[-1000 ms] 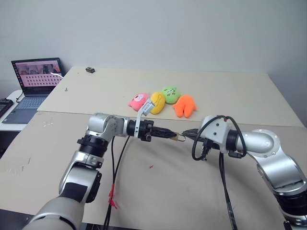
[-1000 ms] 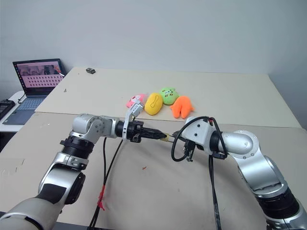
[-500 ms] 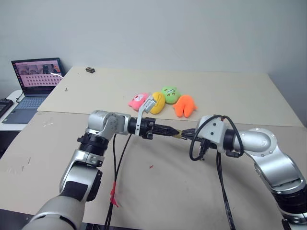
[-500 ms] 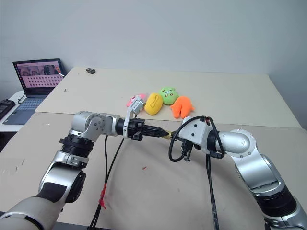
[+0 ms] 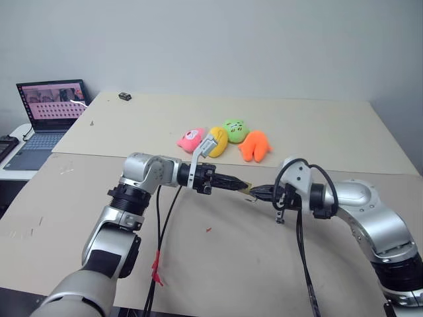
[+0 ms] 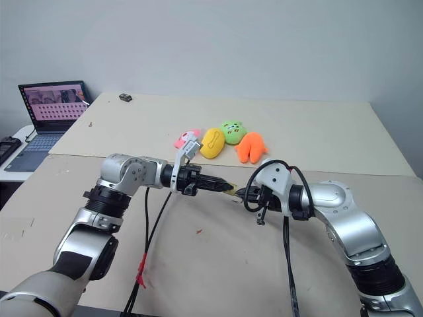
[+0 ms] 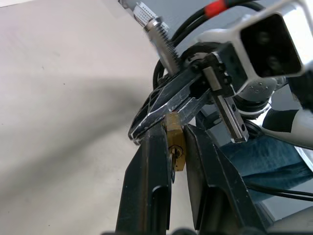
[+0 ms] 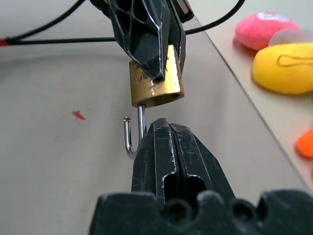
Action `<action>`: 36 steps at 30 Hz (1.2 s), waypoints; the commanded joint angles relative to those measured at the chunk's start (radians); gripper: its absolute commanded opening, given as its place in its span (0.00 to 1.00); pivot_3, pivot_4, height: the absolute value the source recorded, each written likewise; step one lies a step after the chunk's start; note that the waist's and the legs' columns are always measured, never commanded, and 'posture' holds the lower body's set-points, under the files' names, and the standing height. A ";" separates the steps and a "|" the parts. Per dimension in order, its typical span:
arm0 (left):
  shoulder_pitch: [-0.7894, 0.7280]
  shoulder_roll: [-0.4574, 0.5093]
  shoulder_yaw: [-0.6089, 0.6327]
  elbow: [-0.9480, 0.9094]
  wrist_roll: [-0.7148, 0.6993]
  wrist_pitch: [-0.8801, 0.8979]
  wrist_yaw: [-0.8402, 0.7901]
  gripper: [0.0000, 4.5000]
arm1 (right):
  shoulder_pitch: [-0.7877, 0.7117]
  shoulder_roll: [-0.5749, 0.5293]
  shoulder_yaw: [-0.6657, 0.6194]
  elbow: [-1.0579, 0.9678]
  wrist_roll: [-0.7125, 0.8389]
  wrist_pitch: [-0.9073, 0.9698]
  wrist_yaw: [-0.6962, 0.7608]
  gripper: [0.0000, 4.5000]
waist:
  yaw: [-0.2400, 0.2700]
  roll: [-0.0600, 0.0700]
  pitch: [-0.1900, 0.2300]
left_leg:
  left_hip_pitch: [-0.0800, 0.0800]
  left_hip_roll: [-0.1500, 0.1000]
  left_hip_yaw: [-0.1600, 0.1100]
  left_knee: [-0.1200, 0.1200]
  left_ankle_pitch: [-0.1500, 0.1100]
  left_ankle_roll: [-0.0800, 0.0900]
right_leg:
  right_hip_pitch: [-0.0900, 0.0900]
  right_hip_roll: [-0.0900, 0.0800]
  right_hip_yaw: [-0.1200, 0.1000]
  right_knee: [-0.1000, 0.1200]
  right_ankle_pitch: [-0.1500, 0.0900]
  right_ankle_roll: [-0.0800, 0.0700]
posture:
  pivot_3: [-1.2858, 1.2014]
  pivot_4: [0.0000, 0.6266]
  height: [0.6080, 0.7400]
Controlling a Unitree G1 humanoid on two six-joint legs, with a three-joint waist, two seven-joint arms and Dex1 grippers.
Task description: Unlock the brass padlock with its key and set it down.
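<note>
The brass padlock is pinched in the left gripper jaws, held above the middle of the tabletop, shackle swung open. The right gripper jaws are pressed together, tips right at the shackle.

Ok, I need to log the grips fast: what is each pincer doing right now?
Left pincer: closed on the brass padlock, whose shackle hangs open.
Right pincer: shut, tips beside the shackle; nothing visibly held.

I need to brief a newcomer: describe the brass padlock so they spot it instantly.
Over the cardboard-covered table, the two grippers meet in mid-air. The brass padlock is pinched in the left gripper, tiny, metallic gold with a thin silvery shackle hanging open, unlike the soft plush toys behind.
</note>
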 commanded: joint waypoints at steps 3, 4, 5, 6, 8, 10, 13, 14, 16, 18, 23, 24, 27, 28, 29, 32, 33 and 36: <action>0.013 0.015 0.010 -0.057 -0.003 -0.052 -0.006 0.01 | 0.019 -0.010 -0.054 0.078 0.039 -0.011 0.017 0.01 | 0.000 0.000 0.000 | 0.000 0.000 0.000 0.000 0.000 0.000 | 0.000 0.000 0.000 0.000 0.000 0.000 | 0.52 0.24 0.32; 0.018 0.017 0.009 -0.061 -0.004 -0.053 -0.004 0.01 | 0.021 -0.016 -0.063 0.093 0.029 -0.022 0.012 0.01 | 0.000 0.000 0.000 | 0.000 0.000 0.000 0.000 0.000 0.000 | 0.000 0.000 0.000 0.000 0.000 0.000 | 0.52 0.24 0.32; 0.022 0.018 0.010 -0.065 -0.006 -0.052 -0.002 0.01 | 0.023 -0.022 -0.070 0.105 0.020 -0.033 0.008 0.01 | 0.000 0.001 0.000 | 0.000 0.000 0.001 0.000 0.000 0.000 | 0.000 0.000 0.000 0.000 0.000 0.000 | 0.52 0.24 0.32; 0.027 0.020 0.011 -0.069 -0.008 -0.050 0.000 0.01 | 0.027 -0.032 -0.076 0.115 0.009 -0.048 0.007 0.01 | 0.000 0.001 0.000 | 0.000 0.000 0.001 0.000 0.000 0.000 | 0.000 0.000 0.000 0.000 0.000 0.000 | 0.52 0.24 0.32; 0.036 0.025 0.015 -0.076 -0.011 -0.045 0.004 0.01 | 0.036 -0.056 -0.089 0.136 -0.015 -0.085 0.002 0.01 | 0.000 0.001 0.000 | 0.000 0.000 0.001 0.000 0.000 0.000 | 0.000 0.000 0.000 0.000 0.000 0.000 | 0.52 0.24 0.32; 0.047 0.033 0.017 -0.085 -0.014 -0.037 0.007 0.01 | 0.046 -0.081 -0.118 0.155 -0.022 -0.107 0.003 0.01 | 0.000 0.001 0.000 | 0.000 0.000 0.001 0.000 0.000 0.000 | 0.000 0.000 0.000 -0.001 0.000 0.000 | 0.52 0.24 0.32; 0.061 0.047 0.021 -0.099 -0.022 -0.023 0.009 0.01 | 0.040 -0.092 -0.161 0.146 0.007 -0.098 0.000 0.06 | 0.000 0.001 0.000 | 0.000 0.000 0.004 0.000 0.000 0.000 | 0.000 0.000 0.000 -0.001 0.000 0.000 | 0.52 0.24 0.32; 0.068 0.053 0.025 -0.106 -0.027 -0.014 0.012 0.01 | 0.033 -0.095 -0.180 0.127 0.027 -0.084 0.001 0.13 | 0.000 0.001 0.000 | 0.000 0.000 0.004 0.000 0.000 0.000 | 0.000 0.000 0.000 -0.001 0.000 0.000 | 0.52 0.24 0.32; 0.081 0.068 0.031 -0.118 -0.034 0.005 0.016 0.01 | 0.020 -0.111 -0.206 0.066 0.076 -0.041 0.014 0.25 | -0.003 0.000 0.001 | 0.000 0.000 0.004 0.000 0.000 0.000 | 0.000 0.000 0.000 0.000 0.000 0.000 | 0.52 0.24 0.32; 0.092 0.082 0.039 -0.128 -0.043 0.027 0.018 0.01 | 0.010 -0.125 -0.217 0.015 0.114 0.004 0.012 0.42 | -0.006 0.001 0.002 | 0.000 0.001 0.004 -0.001 0.000 0.000 | 0.000 0.000 0.001 0.000 0.000 0.000 | 0.52 0.24 0.32; 0.125 0.119 0.056 -0.165 -0.083 0.099 0.030 0.01 | -0.030 -0.176 -0.249 -0.061 0.217 0.109 0.015 0.79 | -0.006 0.001 0.002 | 0.000 0.002 0.001 -0.001 0.000 0.000 | 0.001 0.000 0.000 -0.001 0.000 0.000 | 0.52 0.24 0.32; 0.130 0.120 0.065 -0.167 -0.095 0.121 0.040 0.01 | -0.040 -0.184 -0.256 -0.068 0.233 0.126 0.011 0.87 | -0.006 0.001 0.002 | 0.000 0.002 0.000 -0.001 0.000 0.000 | 0.001 0.000 0.000 0.000 0.000 0.000 | 0.52 0.24 0.32; 0.141 0.077 0.114 -0.154 -0.122 0.227 0.132 0.01 | -0.063 -0.184 -0.265 -0.084 0.255 0.149 -0.026 0.99 | -0.006 0.001 0.002 | 0.000 0.002 -0.002 0.000 0.000 0.000 | 0.001 -0.001 0.000 -0.001 0.000 0.000 | 0.52 0.24 0.32; 0.144 0.049 0.128 -0.144 -0.123 0.265 0.174 0.01 | -0.065 -0.183 -0.266 -0.090 0.262 0.156 -0.035 0.99 | -0.004 0.001 0.002 | 0.000 0.001 -0.002 0.000 0.000 0.000 | 0.002 -0.001 0.000 -0.003 0.000 0.000 | 0.52 0.24 0.32; 0.148 0.020 0.146 -0.135 -0.118 0.301 0.221 0.01 | -0.066 -0.181 -0.264 -0.098 0.267 0.163 -0.044 0.99 | -0.001 0.001 0.002 | 0.000 0.001 -0.002 0.000 0.000 0.000 | 0.002 -0.001 0.000 -0.003 0.000 0.000 | 0.52 0.24 0.32; 0.157 -0.101 0.236 -0.076 -0.066 0.388 0.397 0.01 | -0.047 -0.169 -0.257 -0.127 0.258 0.155 -0.083 0.99 | 0.005 0.001 0.002 | 0.000 0.000 -0.003 0.000 0.000 0.000 | 0.003 -0.003 0.001 -0.003 0.000 0.000 | 0.52 0.24 0.32; 0.162 -0.136 0.263 -0.068 -0.054 0.410 0.442 0.01 | -0.038 -0.167 -0.257 -0.138 0.259 0.157 -0.094 0.99 | 0.007 0.001 0.002 | 0.000 0.000 -0.003 0.000 0.000 0.000 | 0.003 -0.002 0.001 -0.004 0.000 0.000 | 0.52 0.24 0.32; 0.181 -0.205 0.308 -0.093 -0.043 0.454 0.529 0.01 | -0.020 -0.162 -0.264 -0.164 0.275 0.173 -0.123 0.99 | 0.008 -0.001 0.003 | -0.001 0.000 -0.003 -0.001 0.000 0.000 | 0.003 -0.003 0.001 -0.004 0.000 0.000 | 0.52 0.24 0.32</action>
